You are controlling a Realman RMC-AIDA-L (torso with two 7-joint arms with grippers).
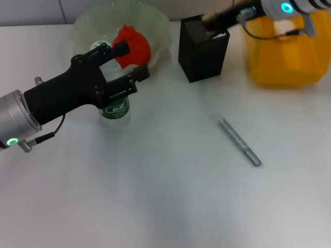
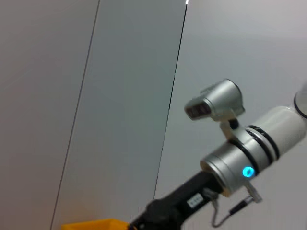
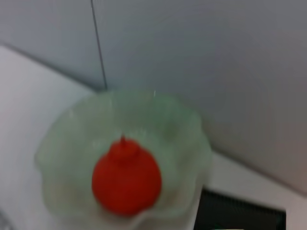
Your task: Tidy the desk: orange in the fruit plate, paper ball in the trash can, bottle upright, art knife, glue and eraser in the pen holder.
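Left gripper (image 1: 125,64), jaws spread, is held above the upright clear plastic bottle with green label (image 1: 116,109) at far left of the white worktop (image 1: 155,196), just near of the pale green scalloped fruit plate (image 1: 160,31) holding the red-orange fruit (image 1: 135,44). Right gripper (image 1: 207,21) reaches over the black mesh pen holder (image 1: 201,51); jaw state cannot be told. Grey art knife (image 1: 239,141) lies alone centre-right. Yellow trash can (image 1: 282,54) far right.

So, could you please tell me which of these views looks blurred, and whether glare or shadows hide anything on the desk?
Right wrist view: soft and out of focus, the red fruit and pale plate lack crisp edges. Head view: sharp, evenly lit, only faint shadows beside the pen holder and knife; no glare hides anything. Left wrist view: mostly wall, with the right arm in focus.
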